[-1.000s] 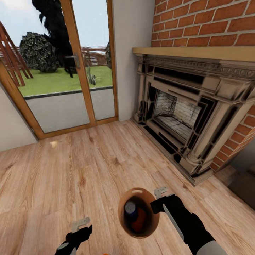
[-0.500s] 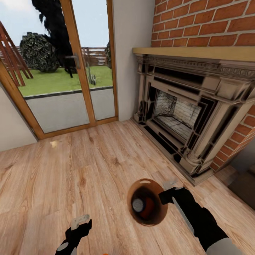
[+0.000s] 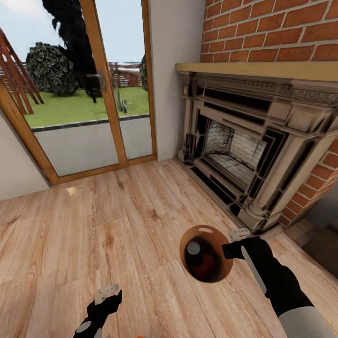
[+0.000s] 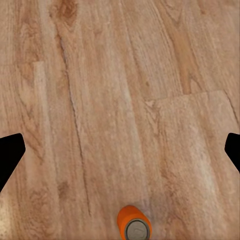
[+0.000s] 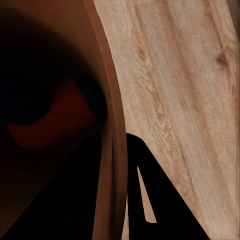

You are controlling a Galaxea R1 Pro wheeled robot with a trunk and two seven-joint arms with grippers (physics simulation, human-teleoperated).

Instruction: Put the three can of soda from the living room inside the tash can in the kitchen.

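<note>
My right gripper [image 3: 231, 246] is shut on the rim of the tash can [image 3: 213, 274], a round bin with a brown inside, and holds it above the wood floor, tipped toward the camera. Inside it lie a can with a grey top [image 3: 193, 248] and an orange can [image 3: 205, 266]. The right wrist view looks along the bin's rim [image 5: 111, 150] to an orange can [image 5: 50, 120] in its dark inside. My left gripper [image 3: 106, 298] hangs open, low over the floor. Below it an orange soda can [image 4: 133, 226] with a grey top stands on the planks.
A red brick fireplace [image 3: 244, 141] with a carved surround fills the right side. Glass patio doors [image 3: 80, 94] in wood frames stand at the back left. Light wood plank floor [image 3: 117, 220] spreads between them. A dark furniture edge [image 3: 326, 249] shows at far right.
My right arm has carried the bin to the right and a little farther from me, and its contents have shifted inside. The left arm has stayed put.
</note>
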